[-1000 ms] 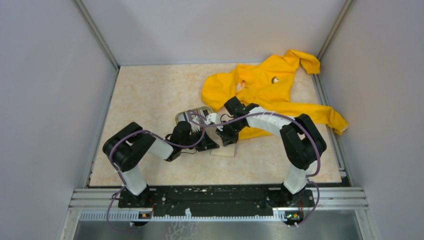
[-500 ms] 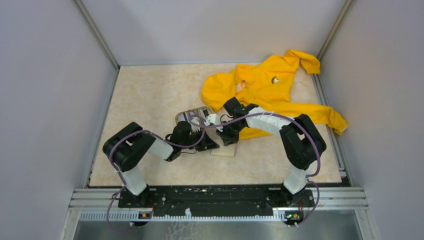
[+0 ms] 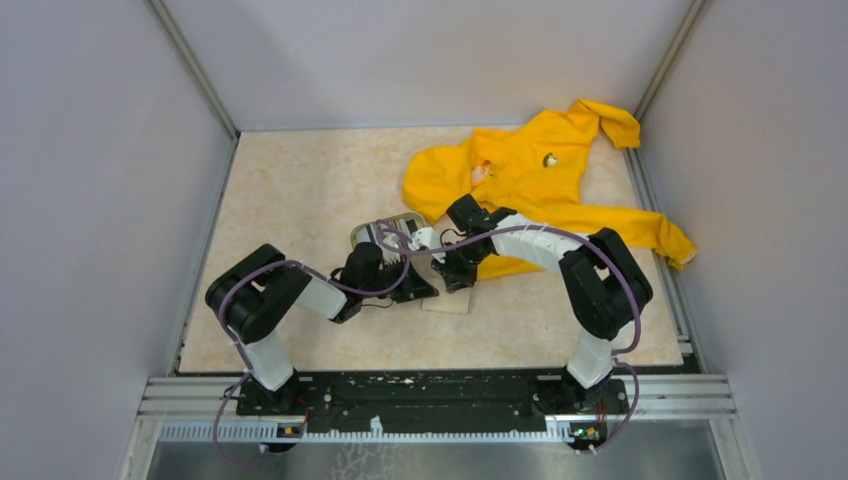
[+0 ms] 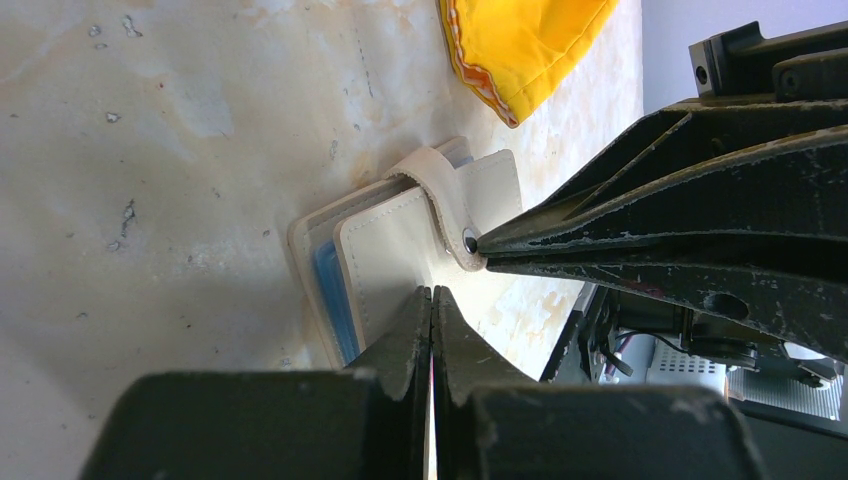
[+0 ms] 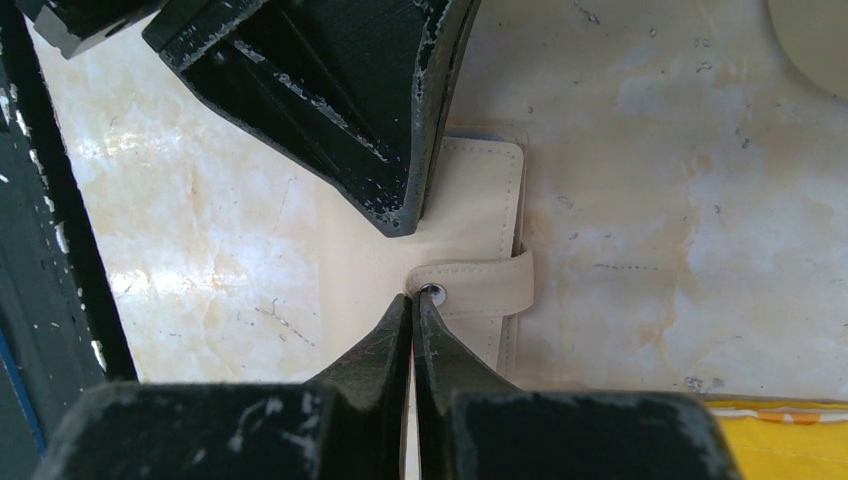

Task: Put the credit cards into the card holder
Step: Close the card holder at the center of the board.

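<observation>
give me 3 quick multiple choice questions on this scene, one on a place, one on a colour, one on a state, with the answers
1. Where on the table does the yellow garment lie?
A) far right
B) near left
C) between the arm bases

2. What colour is the card holder?
A) black
B) cream
C) red

3. How do the jaws of the right gripper stand?
A) wide open
B) clamped on the garment
C) shut, tips at the holder's snap

Answers:
1 A, the top view shows it spread toward the far right corner.
2 B, both wrist views show a cream cover.
3 C, the right wrist view shows no gap between them, with the snap right at their tips.
</observation>
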Controlling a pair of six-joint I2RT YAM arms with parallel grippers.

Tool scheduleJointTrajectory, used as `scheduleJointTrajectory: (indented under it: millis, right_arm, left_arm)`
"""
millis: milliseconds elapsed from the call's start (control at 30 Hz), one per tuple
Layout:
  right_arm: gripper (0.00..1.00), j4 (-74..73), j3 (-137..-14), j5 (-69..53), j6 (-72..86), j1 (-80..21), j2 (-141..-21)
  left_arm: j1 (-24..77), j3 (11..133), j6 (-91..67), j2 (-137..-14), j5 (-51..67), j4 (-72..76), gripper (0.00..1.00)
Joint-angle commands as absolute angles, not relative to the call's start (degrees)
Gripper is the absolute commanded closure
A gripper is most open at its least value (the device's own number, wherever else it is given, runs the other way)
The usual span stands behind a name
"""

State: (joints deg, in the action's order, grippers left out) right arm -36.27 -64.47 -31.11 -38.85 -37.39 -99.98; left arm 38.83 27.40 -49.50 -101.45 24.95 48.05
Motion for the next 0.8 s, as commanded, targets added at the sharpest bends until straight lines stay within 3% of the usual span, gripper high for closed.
scheduleJointTrajectory:
  millis: [0,767]
  right_arm:
    - [1.0,-36.4,-65.4,-32.8,-38.4,-38.2,-99.8]
    - [1.0,-34.4,-65.4,-29.9,-35.9,-38.5,-99.1]
  left_arm:
    - [38.6,26.5,-48.6,-102.5,23.3,46.7,0.99]
    - [38.6,26.1,-49.0,-102.3,23.9,47.6,0.99]
